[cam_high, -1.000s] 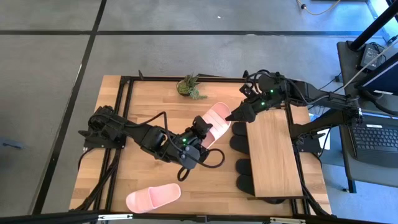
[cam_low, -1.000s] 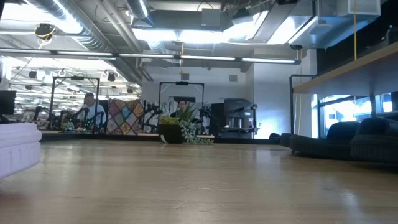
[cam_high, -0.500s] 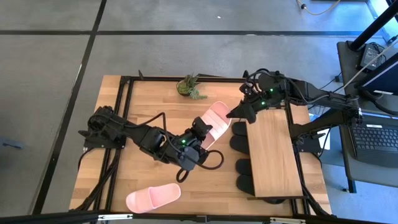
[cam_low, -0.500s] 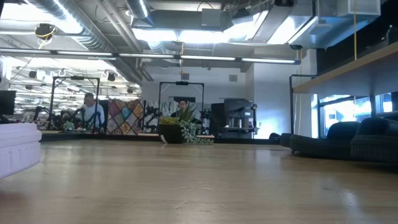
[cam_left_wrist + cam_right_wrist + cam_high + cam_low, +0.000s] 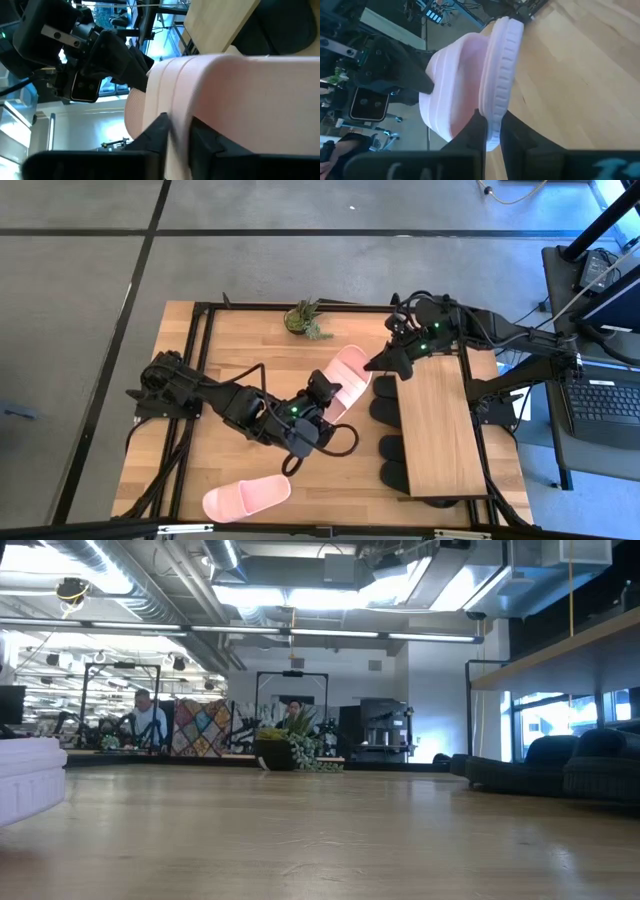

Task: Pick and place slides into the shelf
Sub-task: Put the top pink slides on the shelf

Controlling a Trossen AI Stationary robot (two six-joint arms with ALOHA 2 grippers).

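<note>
High view: both arms reach centre, both jaws pinching raised pink slide [image 5: 345, 372].

- Left arm [image 5: 215, 398]: matte black links, chunky rounded joint housings, its base at the table's left edge.
- A black cable loops loosely off the left arm's wrist housing, curling beside it; a small green light glows on that housing.
- Left gripper [image 5: 177, 135]: two dark, angular fingers [image 5: 156, 134] with flat inner faces.
- Right arm [image 5: 500, 340]: the same matte black build, thinner tubular links, bundled black cables along its upper side.
- Small green lights dot the right arm's wrist housing.
- Right gripper [image 5: 489, 131]: narrow dark fingers; the black body below them bears blurred light-blue lettering.
</note>
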